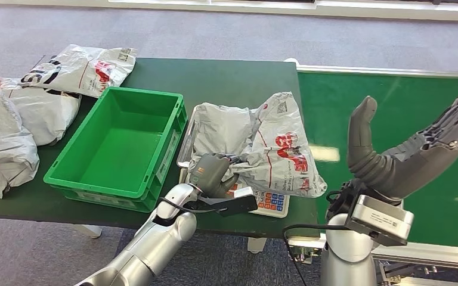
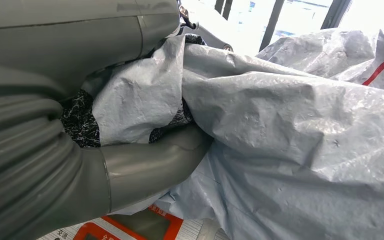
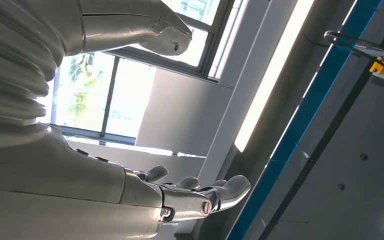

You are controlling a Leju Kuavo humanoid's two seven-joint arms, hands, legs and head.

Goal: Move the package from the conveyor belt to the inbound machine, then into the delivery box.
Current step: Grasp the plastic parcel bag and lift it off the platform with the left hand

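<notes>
Two robot hands are at work. From the head view, the left robot hand (image 1: 214, 174) grips the near edge of the package (image 1: 262, 143), a crumpled grey mailer lying on the inbound machine (image 1: 272, 204), a scale with a coloured keypad on the dark green counter (image 1: 226, 77). The right robot hand (image 1: 417, 140) is raised over the conveyor belt (image 1: 393, 107), palm up, fingers apart, holding nothing. The delivery box (image 1: 119, 143), a green crate, stands just beside the machine on the left, with spare mailers (image 1: 30, 113) further left.

The left wrist view confirms the hold: a fold of the package (image 2: 290, 130) is bunched between the thumb (image 2: 155, 165) and the dark fingers.

The right wrist view looks up at ceiling and windows, the fingers (image 3: 230, 187) spread and bare.

Judgement: the package is on the machine, and transfer to the box is the step in hand. It should be lifted well clear of the crate wall before moving left, since the loose bag will sag and may snag.

The scale's tray is hidden under the package. The depth of the grip cannot be made out.
</notes>
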